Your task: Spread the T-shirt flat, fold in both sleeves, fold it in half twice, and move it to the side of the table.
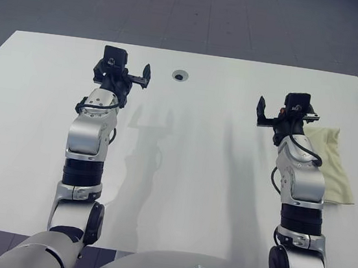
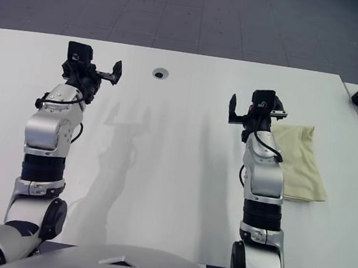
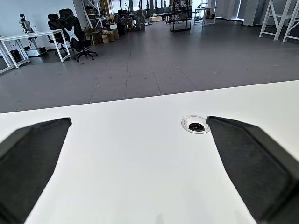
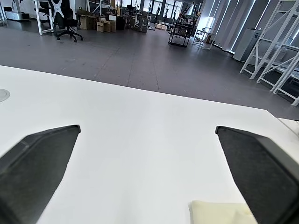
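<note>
Pretty wide bare counter (image 1: 188,168) is left through the middle, interrupted by a flush cable grommet (image 1: 180,75) far back and the folded T-shirt (image 1: 332,166) on the right.

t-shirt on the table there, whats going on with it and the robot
The T-shirt lies folded into a small pale-yellow rectangle near the right edge of the white table, close beside the right gripper. Nothing holds it: that gripper and the left gripper both hover over the table, jaws open and empty. By the look of it, the folding and the move to the side are done.
</note>
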You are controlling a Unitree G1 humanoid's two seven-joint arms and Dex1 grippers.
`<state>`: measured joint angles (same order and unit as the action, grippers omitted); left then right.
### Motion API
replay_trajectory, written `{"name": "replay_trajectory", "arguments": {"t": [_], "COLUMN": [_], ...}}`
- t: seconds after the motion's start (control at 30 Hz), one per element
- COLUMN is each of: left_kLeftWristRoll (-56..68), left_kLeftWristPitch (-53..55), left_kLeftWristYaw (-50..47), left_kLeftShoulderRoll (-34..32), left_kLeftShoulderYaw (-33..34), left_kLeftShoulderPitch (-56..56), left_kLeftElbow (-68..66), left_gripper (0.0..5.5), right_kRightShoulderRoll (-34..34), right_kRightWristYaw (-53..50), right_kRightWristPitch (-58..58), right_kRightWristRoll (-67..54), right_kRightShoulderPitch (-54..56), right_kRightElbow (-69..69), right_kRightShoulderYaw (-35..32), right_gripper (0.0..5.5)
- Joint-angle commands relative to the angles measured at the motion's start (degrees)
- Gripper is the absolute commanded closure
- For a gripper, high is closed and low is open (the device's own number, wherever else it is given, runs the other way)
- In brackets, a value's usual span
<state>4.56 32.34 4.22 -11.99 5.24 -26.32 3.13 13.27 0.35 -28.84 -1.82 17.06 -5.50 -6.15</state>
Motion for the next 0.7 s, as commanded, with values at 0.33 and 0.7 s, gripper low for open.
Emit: {"name": "replay_trajectory", "arguments": {"t": [0.33, 0.7], "left_kLeftWristRoll": [-0.07, -0.08], "left_kLeftWristPitch": [0.25, -0.08], "left_kLeftWristYaw": [-0.14, -0.05], "left_kLeftShoulderRoll": [0.33, 0.24], "left_kLeftShoulderYaw": [-0.04, 0.00], "left_kLeftShoulderPitch": [-0.04, -0.47], "left_kLeftElbow": [0.10, -0.46], "left_gripper": [0.12, 0.12], "right_kRightShoulderRoll": [-0.02, -0.22], "right_kRightWristYaw": [0.52, 0.45], "right_kRightWristPitch": [-0.18, -0.02], "right_kRightWristRoll": [0.47, 0.58], "right_kRightShoulderPitch": [0.27, 0.52], "right_kRightElbow": [0.39, 0.60], "right_kRightShoulderYaw": [-0.05, -0.04], "right_gripper": [0.11, 0.11]}}
